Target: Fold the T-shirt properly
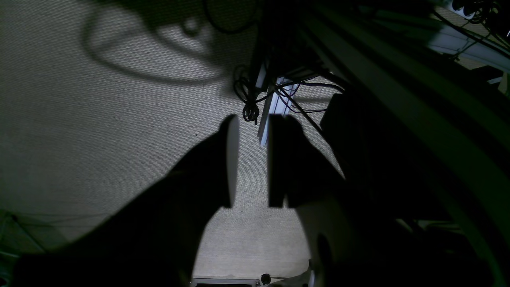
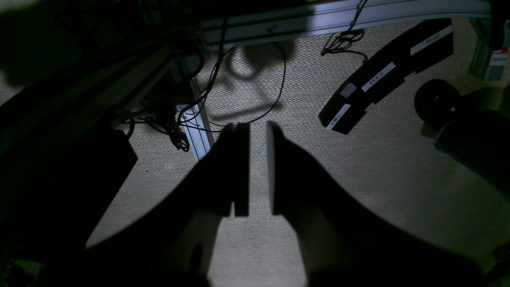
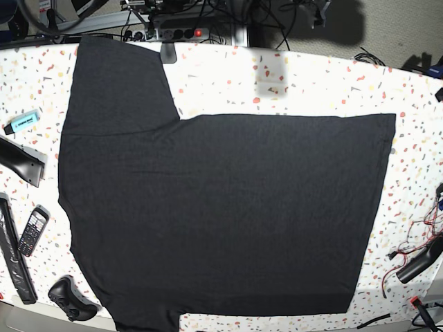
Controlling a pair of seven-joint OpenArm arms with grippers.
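Base view: T-shirt [image 3: 221, 214], black, plain side up, is spread flat across the speckled table [image 3: 318, 90], laid out ready for folding. Left gripper [image 1: 252, 159] and right gripper [image 2: 258, 169] are parted over carpet, nothing held; the shirt is beyond both.

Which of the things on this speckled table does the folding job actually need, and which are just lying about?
Needed for the job:
- large black fabric T-shirt, spread flat, plain side up

Just lying about:
- light blue highlighter pen
- small dark button phone
- black game controller
- long black bar
- red and black wires
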